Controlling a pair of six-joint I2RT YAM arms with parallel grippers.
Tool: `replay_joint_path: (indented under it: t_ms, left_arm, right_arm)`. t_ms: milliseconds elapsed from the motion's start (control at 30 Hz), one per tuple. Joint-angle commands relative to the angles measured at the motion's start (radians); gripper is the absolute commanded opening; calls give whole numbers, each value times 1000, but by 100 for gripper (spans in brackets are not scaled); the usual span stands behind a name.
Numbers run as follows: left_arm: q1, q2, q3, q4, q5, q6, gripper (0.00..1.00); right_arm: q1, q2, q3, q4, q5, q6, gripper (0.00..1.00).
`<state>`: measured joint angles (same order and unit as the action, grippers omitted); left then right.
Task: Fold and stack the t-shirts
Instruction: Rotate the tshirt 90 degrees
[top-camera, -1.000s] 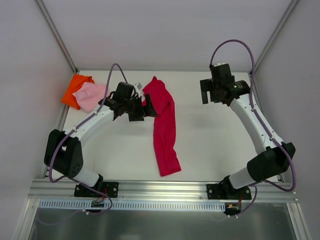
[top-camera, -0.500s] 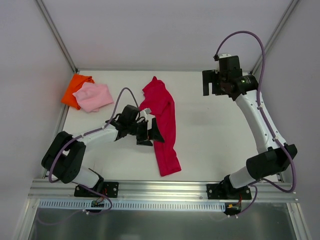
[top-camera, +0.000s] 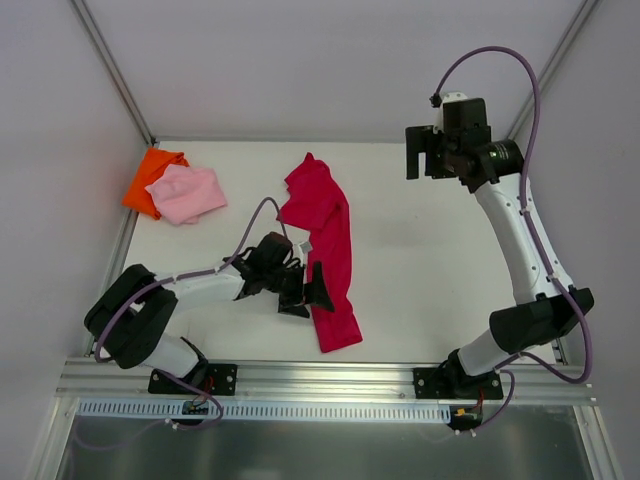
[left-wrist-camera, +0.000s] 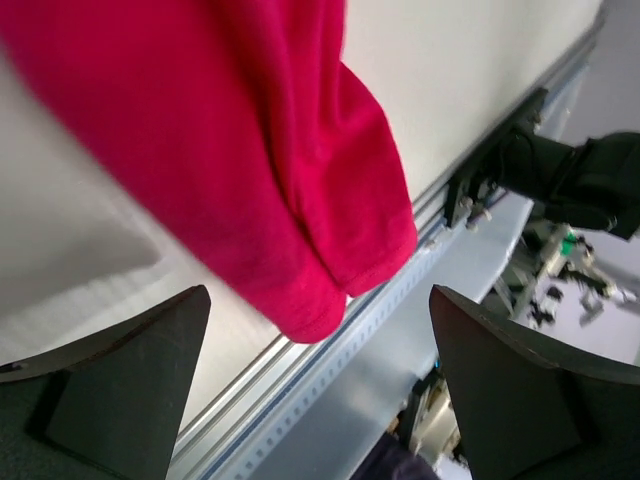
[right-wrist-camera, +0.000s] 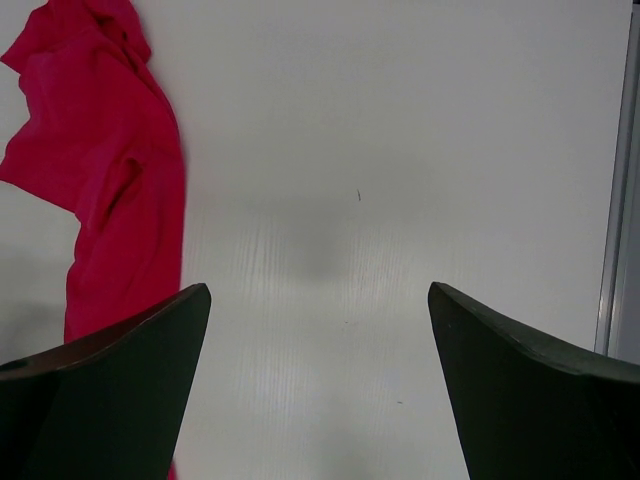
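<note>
Surroundings: white table (top-camera: 430, 270), and an aluminium rail (top-camera: 330, 375) along the near edge. The same rail (left-wrist-camera: 330, 400) shows just past the tips of the left pincer (top-camera: 305, 290) in its wrist view. A purple cable (top-camera: 250, 225) loops over the left forearm, behind that pincer. Grey enclosure walls stand on three sides.

Left pincer (left-wrist-camera: 318, 290): jaws wide, nothing clamped. It sits low over the table, pointing toward the near rail. No other object lies between its fingers (left-wrist-camera: 140, 380) and the cloth.

Crimson t-shirt (top-camera: 325, 240): a long, crumpled strip running from the far side to the near side of the table. Its near end (left-wrist-camera: 230, 150) lies directly ahead of the left pincer and spans the gap between the fingertips. I cannot tell whether there is contact. The rest of the strip trails away beyond the pincer's left finger.

Pink t-shirt (top-camera: 188, 192): a folded bundle lying partly on the orange t-shirt (top-camera: 152, 175). Both are well behind the left wrist, off to its left, at the far corner.

Right pincer (top-camera: 415, 160): jaws wide, holding nothing, raised over the far right of the table. In its wrist view (right-wrist-camera: 318, 288) the crimson t-shirt (right-wrist-camera: 110, 180) lies well off to its left, running down behind the left finger (right-wrist-camera: 110, 400).
</note>
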<state>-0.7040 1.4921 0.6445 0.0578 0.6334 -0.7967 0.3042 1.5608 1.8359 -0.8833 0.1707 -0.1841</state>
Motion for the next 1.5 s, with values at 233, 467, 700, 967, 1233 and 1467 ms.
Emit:
replay_joint_path:
  t_ms: [233,467,700,967,1233,1467]
  left_arm:
    - [-9,-112,-9,-263,-301,-71,93]
    - [-54,5,49,-187,-287,-55,93]
    - [-60,168,146,-130,-221,-10,92]
    - [-69,223,156,-51,-153,-29,90]
    - [-68,154,170,-202,-196,-6,51]
    - [-69,204,225,-266,-155,33,0]
  right_arm:
    - [1,-194,-222,158,-123,95,96]
    - [1,-225,-256,182,-157,121,97]
    - [6,-197,-231,169,-160,115,96]
    - [7,-163,-173,132,-117,74,96]
    - [6,-139,-162,139,-103,67,96]
    - [12,-117,-139,139,-119,74,97]
